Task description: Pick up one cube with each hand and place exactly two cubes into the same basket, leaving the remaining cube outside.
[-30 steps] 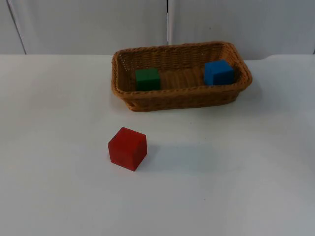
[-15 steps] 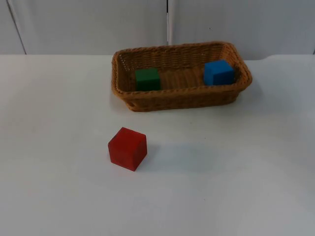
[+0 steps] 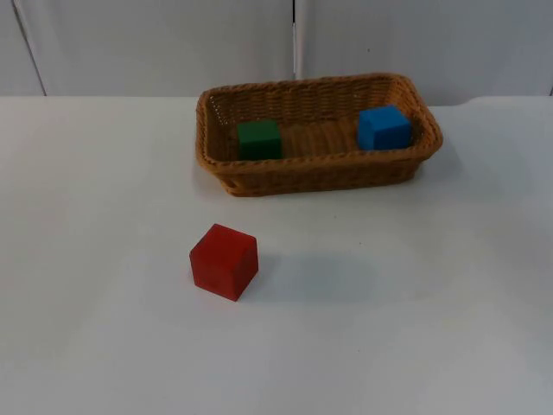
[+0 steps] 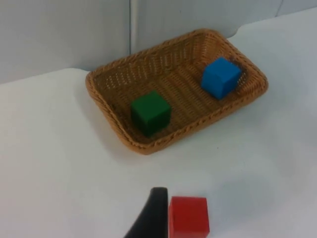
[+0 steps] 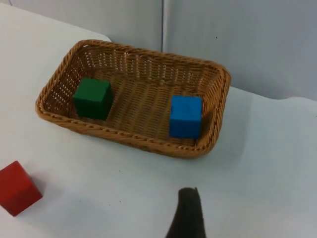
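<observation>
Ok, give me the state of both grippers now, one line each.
Left gripper: a fingertip shows above the table by the red cube; open or shut cannot be told.
Right gripper: a fingertip shows above the table near the basket; cannot be told.

The white table [image 3: 104,346] carries a wicker basket [image 3: 320,177] and, well apart, a red cube [image 3: 224,261].

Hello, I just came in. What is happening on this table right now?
Nothing is being held at this moment. The green cube and the blue cube lie apart inside the wicker basket, at its opposite ends. The red cube sits outside on the white table, in front of the basket. So two cubes are in and one is out, as the task wants.
</observation>
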Available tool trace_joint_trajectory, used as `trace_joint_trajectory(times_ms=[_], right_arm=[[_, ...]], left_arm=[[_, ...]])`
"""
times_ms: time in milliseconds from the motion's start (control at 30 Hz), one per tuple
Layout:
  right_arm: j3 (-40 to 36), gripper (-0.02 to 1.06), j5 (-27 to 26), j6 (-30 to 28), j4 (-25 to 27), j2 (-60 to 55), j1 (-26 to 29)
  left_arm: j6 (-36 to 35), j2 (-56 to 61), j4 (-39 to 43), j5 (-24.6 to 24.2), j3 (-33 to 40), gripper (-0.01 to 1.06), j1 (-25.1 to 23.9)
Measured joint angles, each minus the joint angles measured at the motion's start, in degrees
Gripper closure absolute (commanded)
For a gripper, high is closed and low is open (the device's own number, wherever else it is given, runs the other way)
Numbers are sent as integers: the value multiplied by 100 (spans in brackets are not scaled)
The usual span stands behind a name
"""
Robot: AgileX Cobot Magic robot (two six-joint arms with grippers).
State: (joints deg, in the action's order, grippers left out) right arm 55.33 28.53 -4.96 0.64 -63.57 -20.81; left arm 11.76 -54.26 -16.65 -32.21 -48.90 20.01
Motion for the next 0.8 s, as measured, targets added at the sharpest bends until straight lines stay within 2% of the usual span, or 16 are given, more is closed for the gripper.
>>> trace_joint_trajectory(times_ms=[167,300,667,800], right_arm=[[-300,42,-29,0,0,452,0],[-522,42,-38,0,23,797,0],[-1188,42,-38,9,88,1801,0],[-1358,42,110,24,88,2269,0]], left_arm=[[0,643,-15,-92,323,19,0],[0,1109,-19,-354,474,19,0],[10,2217,56,-1143,512,19,0],[23,2679,149,-1588,512,19,0]])
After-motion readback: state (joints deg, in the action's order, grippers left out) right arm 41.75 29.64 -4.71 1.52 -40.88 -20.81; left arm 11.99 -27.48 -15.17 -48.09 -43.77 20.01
